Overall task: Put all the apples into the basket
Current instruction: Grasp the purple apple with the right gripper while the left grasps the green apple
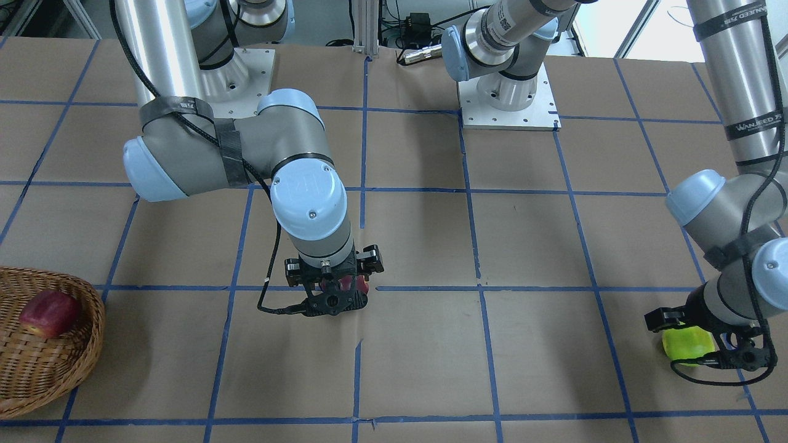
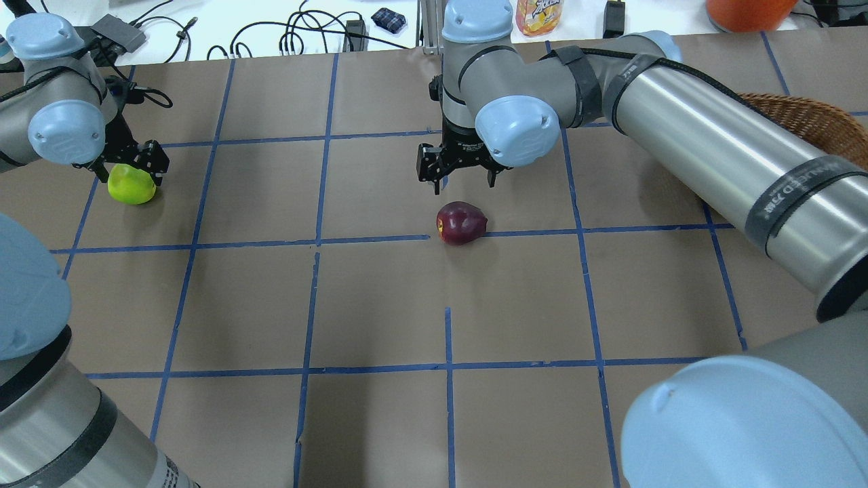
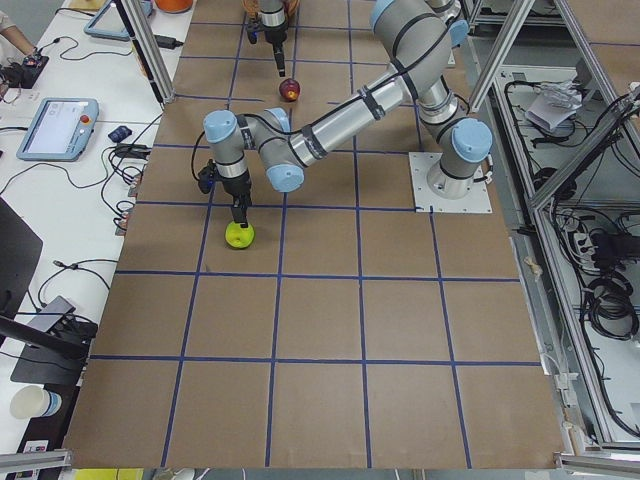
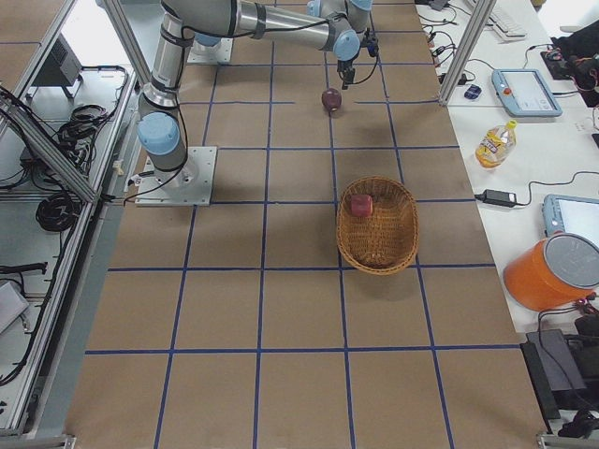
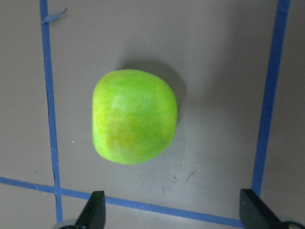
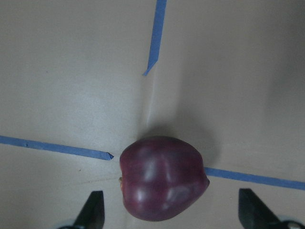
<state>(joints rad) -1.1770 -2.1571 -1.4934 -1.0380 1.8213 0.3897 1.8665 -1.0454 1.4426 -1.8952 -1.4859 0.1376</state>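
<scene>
A lime green apple (image 5: 135, 116) lies on the paper at the table's left side (image 2: 132, 184). My left gripper (image 5: 174, 215) hangs open right above it, one finger on either side. A dark maroon apple (image 6: 162, 179) rests on a blue tape line near the table's middle (image 2: 462, 222). Over it my right gripper (image 6: 171, 217) stands open, not touching it (image 2: 458, 177). The red apple (image 1: 49, 312) with a yellowish patch lies inside the wicker basket (image 1: 43, 384), which sits at the table's right end (image 4: 377, 254).
Blue tape lines grid the brown paper. Both arm base plates (image 1: 508, 101) are bolted at the robot's side. A bench beyond the far edge holds cables, a drink bottle (image 4: 494, 142), tablets and an orange bucket (image 4: 552, 271).
</scene>
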